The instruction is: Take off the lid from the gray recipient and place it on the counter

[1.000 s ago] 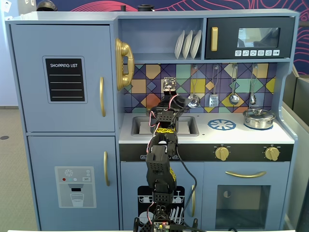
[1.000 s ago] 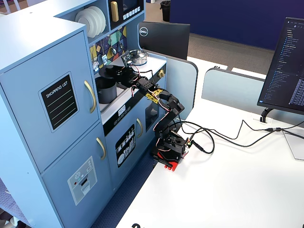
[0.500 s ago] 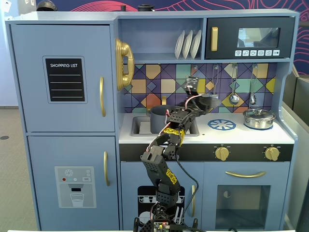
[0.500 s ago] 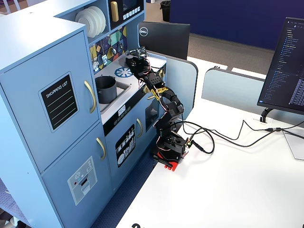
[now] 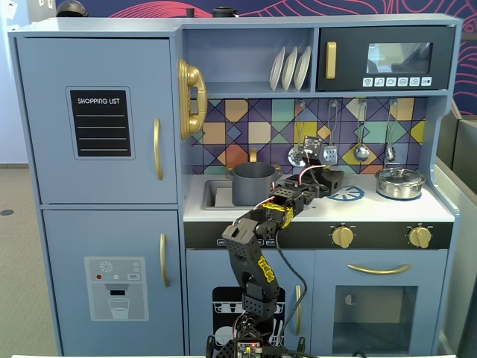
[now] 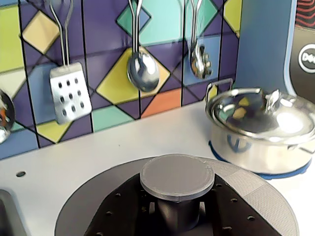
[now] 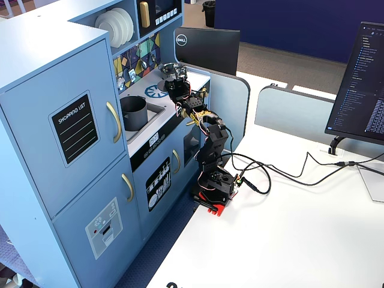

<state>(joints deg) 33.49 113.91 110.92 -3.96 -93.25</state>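
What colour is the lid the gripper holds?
Matte dark gray; the lid shows best in the wrist view.

From my station, the lid point(image 6: 177, 177) looked like matt gray plastic with a fine ribbed, printed-looking grain on its knob. The gray recipient point(image 5: 254, 183) read as matt dark gray too, smooth-walled. The silver pot point(image 6: 263, 130) was polished metal, mirror-glossy, as were the hanging spoon point(image 6: 142, 71) and the perforated spatula point(image 6: 70, 92). The surface point(image 6: 118, 147) appeared smooth, pale and faintly satin. The backsplash point(image 6: 162, 29) looked glossy.
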